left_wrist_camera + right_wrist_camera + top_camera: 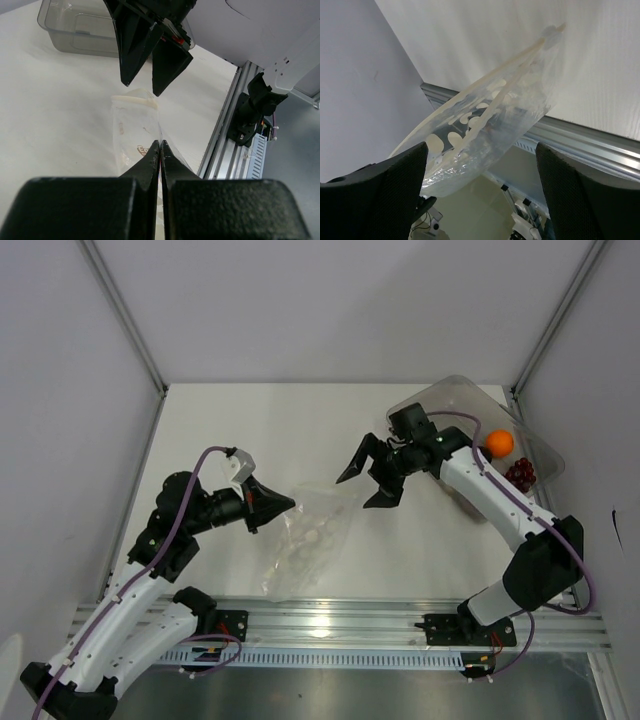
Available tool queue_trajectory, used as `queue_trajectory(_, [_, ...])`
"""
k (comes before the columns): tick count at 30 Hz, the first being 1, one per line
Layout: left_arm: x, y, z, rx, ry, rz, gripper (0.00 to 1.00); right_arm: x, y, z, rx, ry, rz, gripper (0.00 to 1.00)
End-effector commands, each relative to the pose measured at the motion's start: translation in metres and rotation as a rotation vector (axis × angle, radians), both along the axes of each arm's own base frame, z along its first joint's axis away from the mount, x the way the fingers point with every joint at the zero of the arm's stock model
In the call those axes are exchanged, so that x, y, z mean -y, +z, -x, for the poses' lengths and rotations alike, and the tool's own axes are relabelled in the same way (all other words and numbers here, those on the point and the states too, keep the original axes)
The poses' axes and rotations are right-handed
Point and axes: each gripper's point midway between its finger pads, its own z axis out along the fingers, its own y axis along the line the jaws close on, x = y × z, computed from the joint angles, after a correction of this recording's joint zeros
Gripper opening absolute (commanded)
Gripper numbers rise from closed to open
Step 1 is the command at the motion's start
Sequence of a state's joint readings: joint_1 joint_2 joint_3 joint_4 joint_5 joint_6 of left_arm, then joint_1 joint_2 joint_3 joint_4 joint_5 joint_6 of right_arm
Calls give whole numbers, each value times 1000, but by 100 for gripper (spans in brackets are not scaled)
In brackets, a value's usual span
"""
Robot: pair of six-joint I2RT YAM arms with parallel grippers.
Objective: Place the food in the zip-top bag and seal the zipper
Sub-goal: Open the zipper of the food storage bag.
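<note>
The zip-top bag [310, 535] is clear and crinkly and sits at the table's middle. My left gripper [283, 505] is shut on the bag's left edge; in the left wrist view the bag [134, 127] runs into the closed fingertips, and its pale zipper strip [135, 100] is at the far end. My right gripper [366, 486] is open and empty just beyond the bag's far right corner. In the right wrist view the bag [490, 125] hangs ahead of the spread fingers. The orange ball [499, 443] and dark red grapes [520, 474] lie at the right. The onion-like and plum-like balls are out of view.
A rigid clear bin [455, 398] stands at the back right, holding the orange ball and grapes; it also shows in the left wrist view [75, 27]. An aluminium rail [340, 618] runs along the near edge. Walls close the left, right and back.
</note>
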State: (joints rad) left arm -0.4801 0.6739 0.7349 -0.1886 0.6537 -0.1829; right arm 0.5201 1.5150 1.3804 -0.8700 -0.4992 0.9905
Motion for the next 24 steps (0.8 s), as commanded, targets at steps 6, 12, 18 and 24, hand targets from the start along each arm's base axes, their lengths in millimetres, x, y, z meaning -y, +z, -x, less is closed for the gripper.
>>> queue_trajectory(6, [2,17,3,53,-16,23,1,-29,6,23,-29,102,-50,88])
queue_trajectory(12, [4,23,6,58,-33,35,0,-40,1,32,-64,126,-99,70])
queue_trajectory(18, [5,24,11,49,-58,33,1,-46,5,26,-19,116,-128,32])
queue_trajectory(24, [4,22,19,40,-78,28,1,-48,6,21,37,137,-141,0])
